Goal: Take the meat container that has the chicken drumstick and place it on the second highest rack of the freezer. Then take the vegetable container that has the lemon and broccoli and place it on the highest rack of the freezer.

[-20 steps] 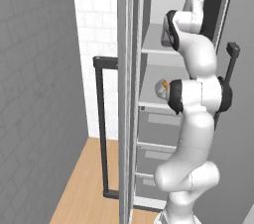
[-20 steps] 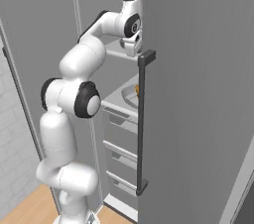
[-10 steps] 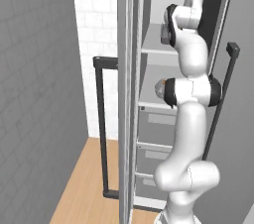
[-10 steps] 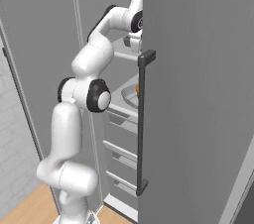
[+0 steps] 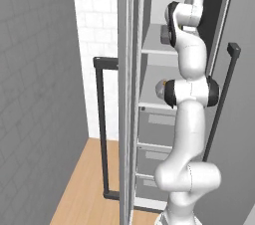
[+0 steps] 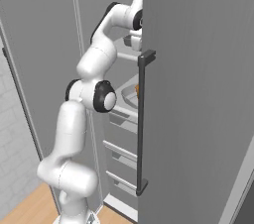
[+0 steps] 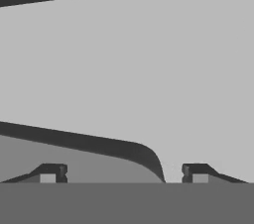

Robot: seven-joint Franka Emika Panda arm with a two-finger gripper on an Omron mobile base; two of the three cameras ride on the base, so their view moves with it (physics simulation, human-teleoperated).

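My arm reaches high into the open freezer, with the hand at the upper rack (image 5: 155, 50). In the hand view my gripper (image 7: 124, 173) is open, its fingertips (image 7: 49, 173) spread wide. The dark rounded rim of a grey container (image 7: 74, 161) curves between them; its contents are out of sight. From the right base a grey container (image 6: 131, 40) sits on that upper rack beside the hand, half hidden by the door. One rack lower stands another container (image 6: 128, 95) with something orange (image 6: 137, 89) in it; which food that is I cannot tell.
The grey freezer door (image 6: 198, 94) with its long dark handle (image 6: 141, 119) stands close on the right. On the left is the other door's edge (image 5: 127, 94) and its handle (image 5: 101, 119). Drawers (image 6: 121, 141) fill the lower freezer. The floor (image 5: 84, 184) is wood.
The arm has straightened upward and its elbow has swung in toward the shelves. The hand has pushed slightly deeper into the upper rack, behind the door edge.
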